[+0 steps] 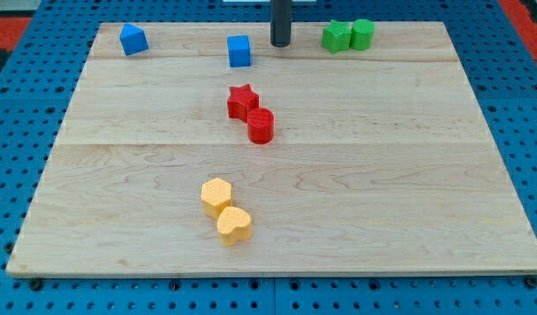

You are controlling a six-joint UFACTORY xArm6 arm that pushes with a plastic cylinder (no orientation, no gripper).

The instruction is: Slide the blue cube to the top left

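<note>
The blue cube sits near the top edge of the wooden board, a little left of centre. My tip stands just to the cube's right, with a small gap between them. A second blue block, with a slanted, house-like top, lies near the top left corner.
A red star block and a red cylinder touch at the board's centre. A green star block and a green cylinder sit together at the top right. A yellow hexagon and a yellow heart block lie low centre.
</note>
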